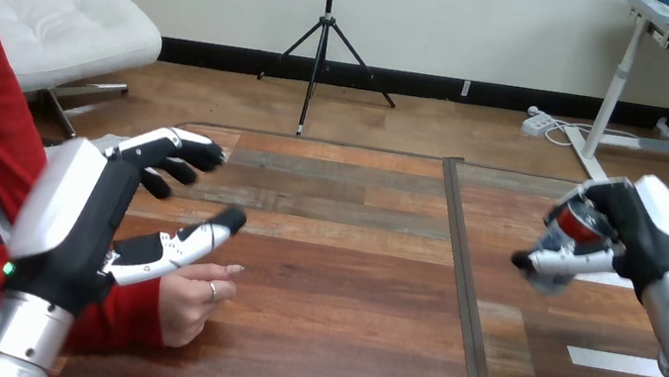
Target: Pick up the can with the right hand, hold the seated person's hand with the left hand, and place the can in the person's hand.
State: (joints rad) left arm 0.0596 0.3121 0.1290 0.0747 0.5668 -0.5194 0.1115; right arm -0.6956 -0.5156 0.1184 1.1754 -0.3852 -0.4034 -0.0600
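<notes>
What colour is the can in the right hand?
The can is red with a paler end, gripped in the right hand; head view.

Bright, even indoor light — soft, faint shadows on the wooden table point(327, 347).

The can point(581, 228) is partly hidden inside the curled fingers of the right robot hand point(644, 243), at the right of the frame; its top, a red band and the pale lower body show. At lower left, the left robot hand point(88, 217) covers the wrist and part of the person's hand point(194, 300), and whether the two touch cannot be told. Both robot forearms are cut off at the frame's bottom edge, as is the desk point(327, 347).
</notes>
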